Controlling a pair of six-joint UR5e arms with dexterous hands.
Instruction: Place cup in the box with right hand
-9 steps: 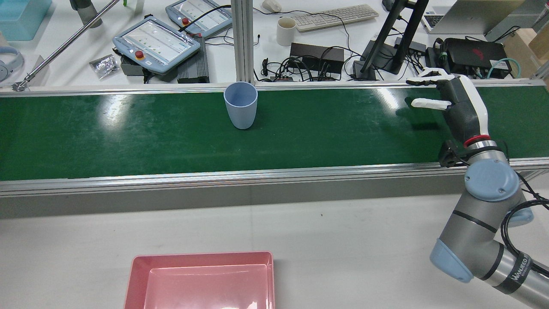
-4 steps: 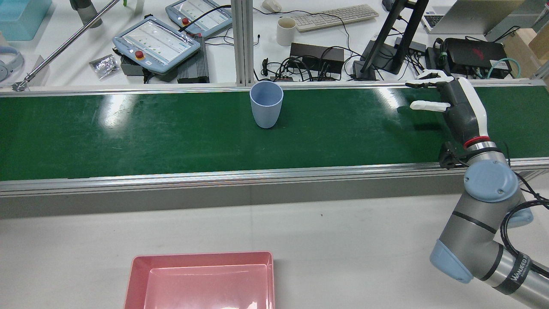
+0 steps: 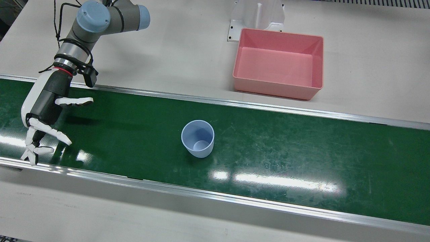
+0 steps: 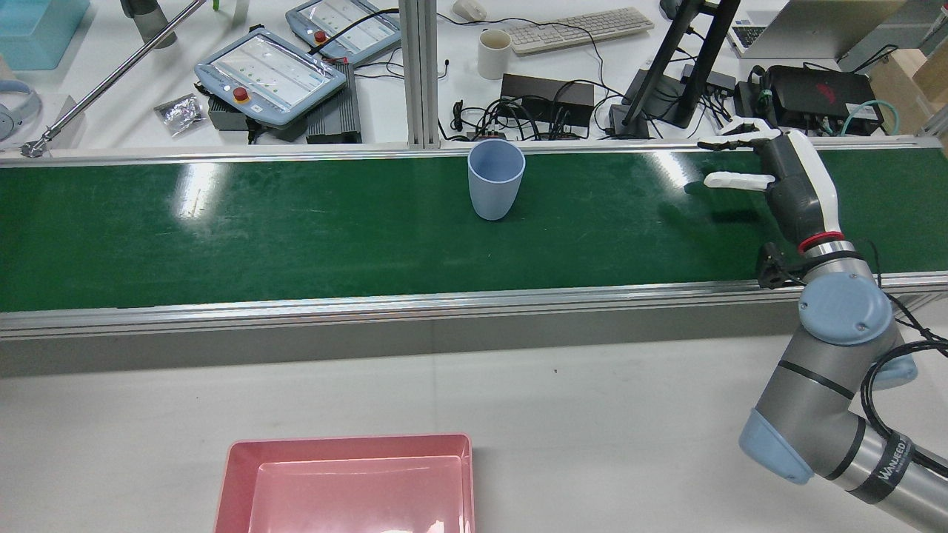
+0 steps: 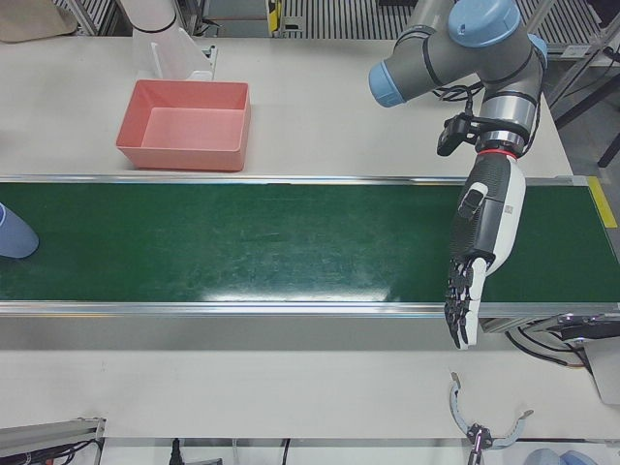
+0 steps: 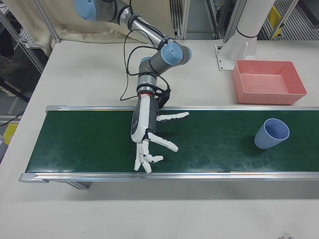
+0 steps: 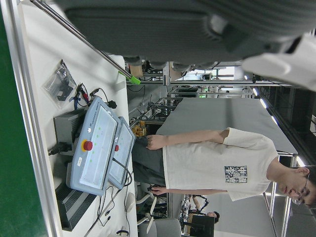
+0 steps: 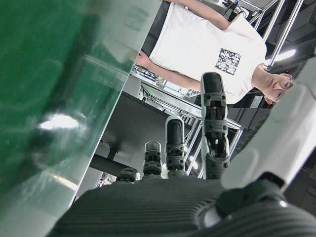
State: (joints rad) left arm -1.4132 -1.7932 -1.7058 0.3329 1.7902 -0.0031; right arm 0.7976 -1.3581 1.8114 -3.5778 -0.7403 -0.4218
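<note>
Cup (image 4: 495,180) upright mid-belt (image 4: 296,222), near far edge. Right hand (image 4: 785,178) spread, empty, over belt's right end. Left hand (image 5: 480,242) fingers extended, holding nothing. Box (image 4: 348,481) at near edge.

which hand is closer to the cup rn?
Right. The right hand is open over the belt, apart from the cup. The left hand hangs at the belt's opposite end, farther.

The green conveyor belt (image 3: 289,151) is gleaming glossy between brushed-metal rails (image 3: 235,104). The blue cup (image 3: 198,138) and pink box (image 3: 317,64) are looking like smooth matt plastic.
</note>
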